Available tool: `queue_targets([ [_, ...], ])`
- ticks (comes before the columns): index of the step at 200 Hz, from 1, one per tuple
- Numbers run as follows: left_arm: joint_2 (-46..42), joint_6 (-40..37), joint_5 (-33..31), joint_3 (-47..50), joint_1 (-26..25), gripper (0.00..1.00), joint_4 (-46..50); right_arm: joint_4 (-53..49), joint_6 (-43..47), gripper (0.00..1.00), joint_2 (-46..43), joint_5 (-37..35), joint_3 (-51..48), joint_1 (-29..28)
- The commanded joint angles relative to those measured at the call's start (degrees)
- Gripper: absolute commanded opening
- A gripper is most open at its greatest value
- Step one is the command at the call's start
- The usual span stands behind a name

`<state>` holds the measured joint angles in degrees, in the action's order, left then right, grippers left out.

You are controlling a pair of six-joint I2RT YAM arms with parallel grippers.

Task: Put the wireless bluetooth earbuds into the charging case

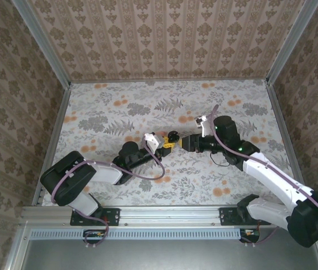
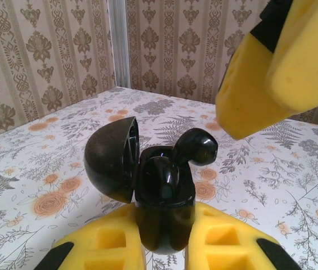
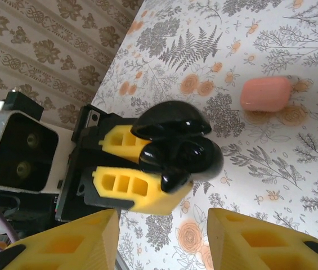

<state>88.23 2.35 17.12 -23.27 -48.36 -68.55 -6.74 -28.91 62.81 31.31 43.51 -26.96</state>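
My left gripper [image 2: 165,228] is shut on the lower body of a black charging case [image 2: 164,208], held well above the table. The case's lid [image 2: 111,160] is swung open to the left. One black earbud [image 2: 163,177] sits in the case. A second black earbud [image 2: 197,146] sticks up and out of the far right side, tilted. My right gripper [image 3: 163,225] is open with nothing between its fingers, a short way from the case [image 3: 195,152] and the protruding earbud [image 3: 173,179]. From above, both grippers [image 1: 168,144] [image 1: 186,142] meet at the case [image 1: 174,136] mid-table.
A closed salmon-pink case [image 3: 264,93] lies on the floral tablecloth [image 3: 282,169] beyond the black case. One yellow finger [image 2: 282,62] of the right gripper hangs over the case at the upper right of the left wrist view. Patterned walls [image 1: 164,39] enclose the table.
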Motion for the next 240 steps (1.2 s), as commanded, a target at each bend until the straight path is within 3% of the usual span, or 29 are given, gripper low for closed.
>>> queue_targets([
  [1,-1.6,-0.9,-0.5,0.1,-0.3,0.13,0.8,-1.6,-0.2,0.46,2.1,-1.4,3.1,-0.8],
  [240,-3.0,-1.2,-0.6,0.7,-0.4,0.13,1.0,-3.0,2.9,0.33,6.6,-6.1,5.8,-2.3],
])
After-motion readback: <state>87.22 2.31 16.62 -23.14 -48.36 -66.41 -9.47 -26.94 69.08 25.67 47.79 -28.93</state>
